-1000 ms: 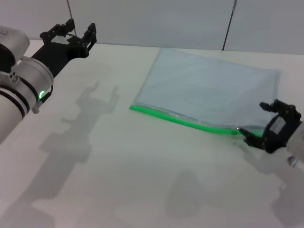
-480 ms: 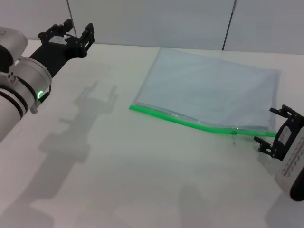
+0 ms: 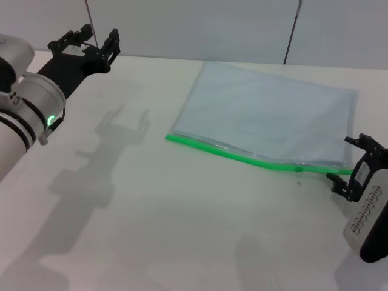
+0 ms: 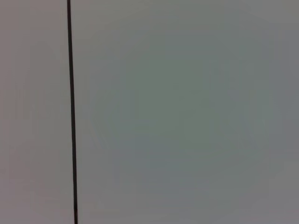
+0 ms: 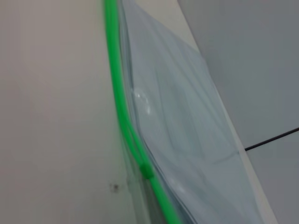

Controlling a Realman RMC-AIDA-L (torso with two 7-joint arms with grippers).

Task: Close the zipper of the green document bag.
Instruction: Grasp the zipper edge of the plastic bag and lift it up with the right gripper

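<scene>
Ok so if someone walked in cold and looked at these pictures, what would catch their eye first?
Most likely the zipper, a bright green line along the near edge of the green document bag, which lies flat on the white table. Next, the right gripper, open, at the strip's right end by the bag's corner. The left gripper is held up far off at the table's back left.
</scene>
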